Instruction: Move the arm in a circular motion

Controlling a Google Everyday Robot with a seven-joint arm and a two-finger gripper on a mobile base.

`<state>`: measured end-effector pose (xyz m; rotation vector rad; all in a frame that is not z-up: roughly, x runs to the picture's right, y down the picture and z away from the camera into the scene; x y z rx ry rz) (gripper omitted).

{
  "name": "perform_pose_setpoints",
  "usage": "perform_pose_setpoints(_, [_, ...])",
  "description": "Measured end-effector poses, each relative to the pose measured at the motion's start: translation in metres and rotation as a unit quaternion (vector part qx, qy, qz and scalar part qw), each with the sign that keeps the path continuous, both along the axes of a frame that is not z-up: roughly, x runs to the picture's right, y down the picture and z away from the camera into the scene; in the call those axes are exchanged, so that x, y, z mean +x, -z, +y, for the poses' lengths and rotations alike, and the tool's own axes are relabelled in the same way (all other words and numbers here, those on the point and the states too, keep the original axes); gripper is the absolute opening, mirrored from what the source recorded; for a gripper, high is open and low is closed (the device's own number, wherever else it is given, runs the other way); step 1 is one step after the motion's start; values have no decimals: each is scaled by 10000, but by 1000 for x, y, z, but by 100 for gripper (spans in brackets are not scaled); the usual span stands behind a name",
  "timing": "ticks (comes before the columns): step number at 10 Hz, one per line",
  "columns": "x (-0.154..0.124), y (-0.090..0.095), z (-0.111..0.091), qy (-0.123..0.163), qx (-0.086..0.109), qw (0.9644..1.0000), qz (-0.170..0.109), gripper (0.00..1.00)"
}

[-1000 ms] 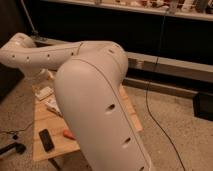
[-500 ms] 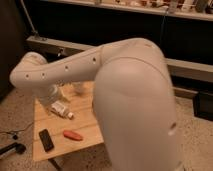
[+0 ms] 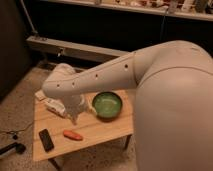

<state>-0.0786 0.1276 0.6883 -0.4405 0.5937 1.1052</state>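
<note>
The arm (image 3: 107, 75), glossy and cream-white, filled the right side of the camera view with one very large rounded segment, and from there a thinner tube with a row of small dark holes reached to the left and a little down, over the desk (image 3: 102, 129). At the far left it bent at a round joint, and the last part hung downward to the gripper (image 3: 75, 117), which stood low above the wooden top, just left of the green bowl (image 3: 107, 104); whether it was spread or pressed together, I could not tell, and I also could not tell if it touched the wood. The bowl sat at the right side of the desk, close to the right edge. A white bottle (image 3: 54, 106) lay to the left of the gripper, and a flat white card (image 3: 41, 95) lay at the far left corner. In front there were a small orange object (image 3: 73, 135) and, further left, a flat black device (image 3: 46, 140). A thin cable (image 3: 11, 134) ran on the speckled floor on the left. Behind the desk, a long grey ledge (image 3: 75, 48) ran along the dark wall.
</note>
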Motion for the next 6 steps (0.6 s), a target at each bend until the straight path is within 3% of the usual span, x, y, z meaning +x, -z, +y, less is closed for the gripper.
perform_pose_setpoints(2, [28, -14, -35, -263, 328, 9982, 425, 65])
perform_pose_setpoints(3, [40, -24, -68, -431, 610, 9950, 665, 65])
perform_pose_setpoints(6, [39, -41, -142, -760, 1156, 9863, 897, 65])
